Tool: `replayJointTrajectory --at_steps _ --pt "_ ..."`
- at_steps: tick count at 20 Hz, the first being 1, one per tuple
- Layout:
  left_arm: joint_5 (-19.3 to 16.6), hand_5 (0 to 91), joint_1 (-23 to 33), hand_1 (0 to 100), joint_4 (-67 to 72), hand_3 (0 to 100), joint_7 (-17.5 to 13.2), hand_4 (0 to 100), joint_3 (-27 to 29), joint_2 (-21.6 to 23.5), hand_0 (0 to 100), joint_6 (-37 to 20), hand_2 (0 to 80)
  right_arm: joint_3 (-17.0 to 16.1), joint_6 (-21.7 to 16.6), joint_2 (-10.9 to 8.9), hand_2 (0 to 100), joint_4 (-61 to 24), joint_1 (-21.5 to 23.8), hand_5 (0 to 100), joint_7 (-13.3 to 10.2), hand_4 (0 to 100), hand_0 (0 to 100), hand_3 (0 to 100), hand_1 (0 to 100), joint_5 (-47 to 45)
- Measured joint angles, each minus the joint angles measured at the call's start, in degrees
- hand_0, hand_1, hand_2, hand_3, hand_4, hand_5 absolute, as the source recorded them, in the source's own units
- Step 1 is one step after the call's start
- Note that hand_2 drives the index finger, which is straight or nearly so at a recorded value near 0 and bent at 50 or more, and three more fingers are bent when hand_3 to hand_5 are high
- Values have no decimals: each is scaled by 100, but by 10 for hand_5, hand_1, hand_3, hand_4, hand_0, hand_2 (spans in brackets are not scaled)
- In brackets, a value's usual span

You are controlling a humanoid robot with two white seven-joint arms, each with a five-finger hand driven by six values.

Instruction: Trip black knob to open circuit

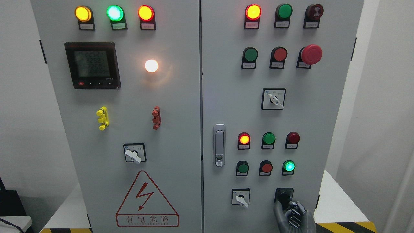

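The right hand point(292, 212) reaches up to the black knob point(284, 196), its fingers closed around it. The knob sits below the lit green lamp point(288, 166) on the cabinet point(226, 81).

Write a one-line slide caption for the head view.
Right hand grips the black knob at the lower right of the grey control cabinet, indicator lamps lit above.
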Motion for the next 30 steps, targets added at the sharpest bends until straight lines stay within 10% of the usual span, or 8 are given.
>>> replayJointTrajectory --at_steps 30 --pt "0 0 0 389 0 0 0 0 0 0 120 0 0 -149 0 -41 605 1 4 951 -38 923 481 910 756 7"
